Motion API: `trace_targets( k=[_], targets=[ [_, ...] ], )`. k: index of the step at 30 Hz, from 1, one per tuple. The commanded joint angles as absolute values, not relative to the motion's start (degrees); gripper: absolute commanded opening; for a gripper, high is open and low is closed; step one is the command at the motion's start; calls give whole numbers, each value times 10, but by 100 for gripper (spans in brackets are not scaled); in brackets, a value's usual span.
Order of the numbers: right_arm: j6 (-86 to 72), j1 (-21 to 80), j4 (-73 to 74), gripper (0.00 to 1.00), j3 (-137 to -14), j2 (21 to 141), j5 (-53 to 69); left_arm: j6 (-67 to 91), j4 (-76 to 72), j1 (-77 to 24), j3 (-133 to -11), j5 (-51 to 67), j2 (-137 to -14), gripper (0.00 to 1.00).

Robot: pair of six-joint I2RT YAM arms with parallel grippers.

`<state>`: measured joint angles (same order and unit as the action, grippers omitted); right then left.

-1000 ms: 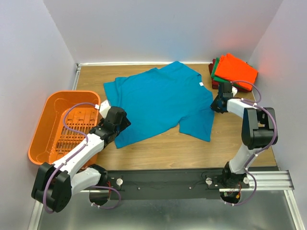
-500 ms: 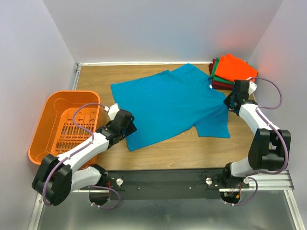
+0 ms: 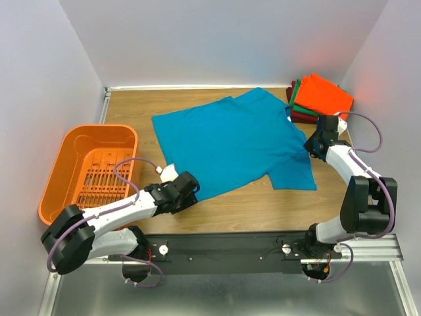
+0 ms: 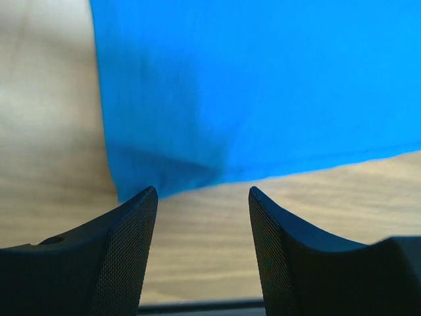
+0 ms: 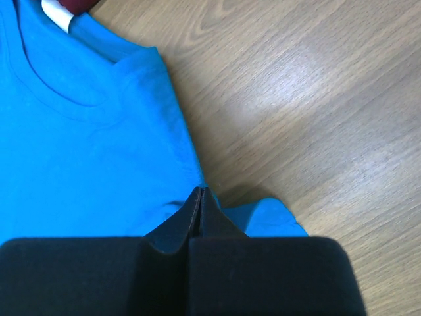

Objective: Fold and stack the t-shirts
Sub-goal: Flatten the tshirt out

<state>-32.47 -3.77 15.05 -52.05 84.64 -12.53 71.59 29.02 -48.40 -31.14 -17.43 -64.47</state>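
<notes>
Hovering at the near hem corner, the left gripper point(image 4: 202, 194) stands spread, empty. The teal t-shirt point(image 3: 230, 141) lies flat mid-worktop point(image 3: 237, 204): light, limp, likely to drape, so pinch corners. The right gripper point(image 5: 200, 197) is clenched on its sleeve edge. The folded stack point(image 3: 320, 99) sits in the far right corner.

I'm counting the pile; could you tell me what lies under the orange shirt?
Below the orange shirt peek a green shirt and a dark red shirt; the rest is covered.
</notes>
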Motion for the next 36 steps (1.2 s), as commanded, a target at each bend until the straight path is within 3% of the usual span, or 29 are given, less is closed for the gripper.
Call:
trace_targets(
  k=[1, 16, 24, 36],
  targets=[
    [-322, -39, 154, 1, -510, 842, -109, 804, 332, -509, -285, -168, -650, 65],
    [-320, -39, 146, 1, -502, 830, -92, 848, 406, -527, -341, -244, -658, 64],
    [-320, -39, 143, 1, -499, 827, -90, 834, 420, -528, -377, -258, -771, 64],
    [-319, -39, 138, 1, -497, 827, -76, 849, 418, -528, -381, -281, -803, 64]
  ],
)
